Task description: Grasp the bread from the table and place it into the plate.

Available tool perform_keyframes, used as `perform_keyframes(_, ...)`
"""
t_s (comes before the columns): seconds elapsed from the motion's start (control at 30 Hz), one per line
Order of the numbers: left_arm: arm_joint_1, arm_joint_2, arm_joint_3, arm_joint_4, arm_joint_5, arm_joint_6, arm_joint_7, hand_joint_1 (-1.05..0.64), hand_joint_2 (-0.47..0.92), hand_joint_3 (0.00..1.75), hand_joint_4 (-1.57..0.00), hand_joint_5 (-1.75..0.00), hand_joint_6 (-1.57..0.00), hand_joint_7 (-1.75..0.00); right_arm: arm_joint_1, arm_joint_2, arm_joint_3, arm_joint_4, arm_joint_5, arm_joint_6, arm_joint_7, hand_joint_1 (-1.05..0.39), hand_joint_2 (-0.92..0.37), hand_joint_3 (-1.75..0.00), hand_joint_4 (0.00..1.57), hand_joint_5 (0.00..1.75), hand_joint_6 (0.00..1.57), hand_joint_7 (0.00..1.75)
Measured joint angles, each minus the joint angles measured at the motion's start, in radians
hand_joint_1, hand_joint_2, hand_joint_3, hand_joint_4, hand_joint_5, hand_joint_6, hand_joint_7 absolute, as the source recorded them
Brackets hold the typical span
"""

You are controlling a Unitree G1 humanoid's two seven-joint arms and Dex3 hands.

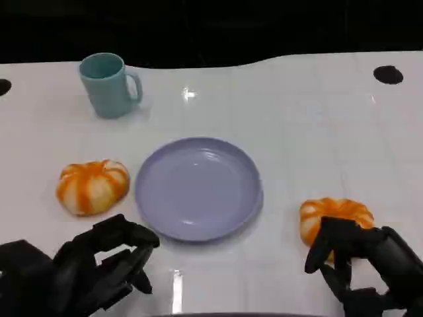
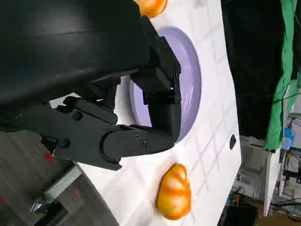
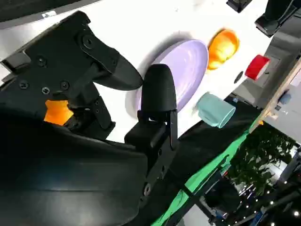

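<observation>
The round orange-and-white bread roll [image 1: 336, 214] sits on the white table [image 1: 310, 132], right under the right hand [image 1: 360, 261], whose fingers [image 1: 322, 247] are closed above it, empty. Beyond them lies the round lavender plate [image 1: 198, 188]. Left hand [image 1: 92, 264] hovers, fingers closed, near another orange roll [image 1: 92, 186].

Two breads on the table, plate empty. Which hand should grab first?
Probably the right hand: its fingers already reach over the right bread. The left hand hangs short of the left bread.
</observation>
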Motion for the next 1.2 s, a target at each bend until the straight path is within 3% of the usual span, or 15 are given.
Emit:
perform_keyframes(0.7,0.000,0.000,0.000,0.000,-0.001,0.006,0.000,-0.43,0.92,0.43,-0.65,-1.75,-0.66,-1.28,0.001,0.001,-0.002,-0.035,0.023,0.069,0.017,-0.18,-0.45,-1.20,0.89,1.75,0.77,1.47)
perform_keyframes(0.8,0.000,0.000,0.000,-0.005,-0.001,0.011,0.000,-0.43,0.92,0.42,-0.64,-1.75,-0.65,-1.28,0.001,0.002,-0.002,-0.035,0.026,0.069,0.017,-0.14,-0.42,-1.23,0.86,1.72,0.78,1.28)
perform_keyframes(0.9,0.000,0.000,0.000,-0.007,-0.001,0.017,0.000,-0.43,0.92,0.42,-0.64,-1.75,-0.65,-1.28,0.002,0.009,-0.002,-0.035,0.044,0.069,0.017,-0.12,-0.43,-1.21,0.79,1.58,0.78,1.07)
perform_keyframes(1.13,0.000,0.000,0.001,-0.009,-0.001,0.017,0.000,-0.42,0.92,0.43,-0.63,-1.75,-0.65,-1.28,0.006,0.013,-0.018,-0.084,0.050,0.122,0.017,-0.23,-0.52,-0.83,0.46,1.24,0.54,0.83)
perform_keyframes(1.2,0.000,0.000,0.001,-0.011,-0.001,0.017,0.000,-0.42,0.92,0.43,-0.63,-1.75,-0.65,-1.28,0.010,0.010,-0.023,-0.113,0.019,0.152,0.011,-0.25,-0.62,-0.57,0.37,1.05,0.50,0.64)
